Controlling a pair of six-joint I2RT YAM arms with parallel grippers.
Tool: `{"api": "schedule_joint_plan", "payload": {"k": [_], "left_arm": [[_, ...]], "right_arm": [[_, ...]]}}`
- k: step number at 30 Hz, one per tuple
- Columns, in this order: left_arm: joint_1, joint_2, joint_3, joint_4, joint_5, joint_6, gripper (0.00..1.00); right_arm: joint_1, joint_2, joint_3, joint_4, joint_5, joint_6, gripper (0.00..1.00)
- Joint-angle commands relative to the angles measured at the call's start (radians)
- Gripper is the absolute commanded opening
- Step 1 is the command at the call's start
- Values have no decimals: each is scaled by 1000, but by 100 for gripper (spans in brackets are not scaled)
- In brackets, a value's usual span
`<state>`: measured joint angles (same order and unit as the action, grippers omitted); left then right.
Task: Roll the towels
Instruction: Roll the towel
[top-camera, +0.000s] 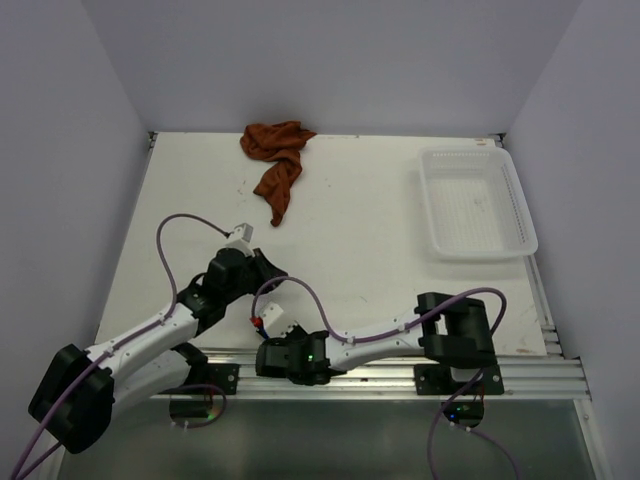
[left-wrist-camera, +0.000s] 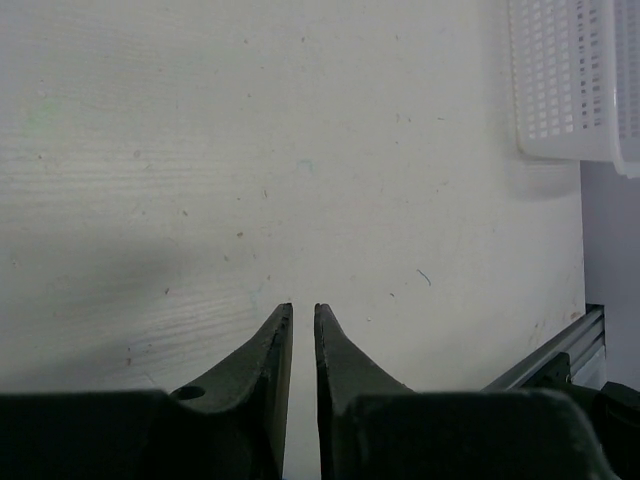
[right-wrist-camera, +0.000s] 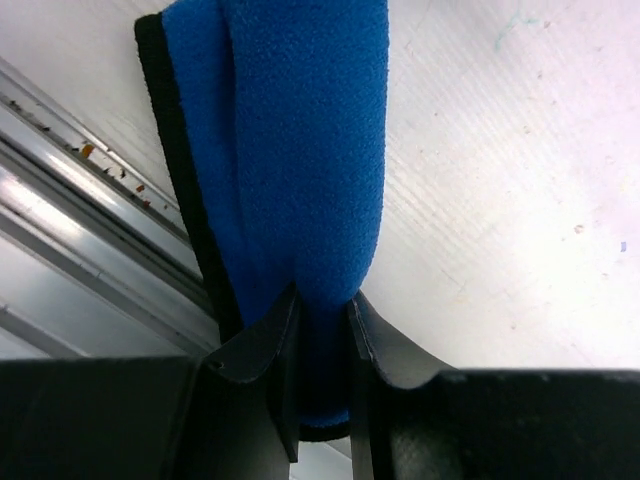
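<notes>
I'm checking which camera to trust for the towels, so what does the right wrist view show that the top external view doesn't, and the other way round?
Only the right wrist view shows the blue towel, folded and pinched between the right gripper fingers, near the aluminium rail.

Only the top external view shows the rust-brown towel crumpled at the far edge, the white mesh basket on the right, and the left gripper.

Both show the white table and the right arm's end, near the table's front edge.

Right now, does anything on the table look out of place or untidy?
The rust-brown towel lies crumpled and twisted at the far edge of the table, not spread flat. The blue towel hangs bunched between the right gripper fingers. The white basket sits normally.
</notes>
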<state>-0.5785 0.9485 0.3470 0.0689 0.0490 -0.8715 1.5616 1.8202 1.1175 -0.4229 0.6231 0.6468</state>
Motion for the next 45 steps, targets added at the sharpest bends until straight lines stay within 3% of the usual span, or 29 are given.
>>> {"api": "schedule_joint_plan", "payload": {"k": [1,12,28,45], "left_arm": [[0,16,50,-15,44,-11,18],[0,56,107,-17,81,-9,18],[-12,124,109,63,160,-35,17],[-58,55,-20,108,163,-106,17]], "right_arm": [[23,76,82,-157,202,-19,15],[40,197,217,-321,378,-25,17],[34,332,291,-396,418,-108,21],[112,404,284,-435,406,-207,21]]}}
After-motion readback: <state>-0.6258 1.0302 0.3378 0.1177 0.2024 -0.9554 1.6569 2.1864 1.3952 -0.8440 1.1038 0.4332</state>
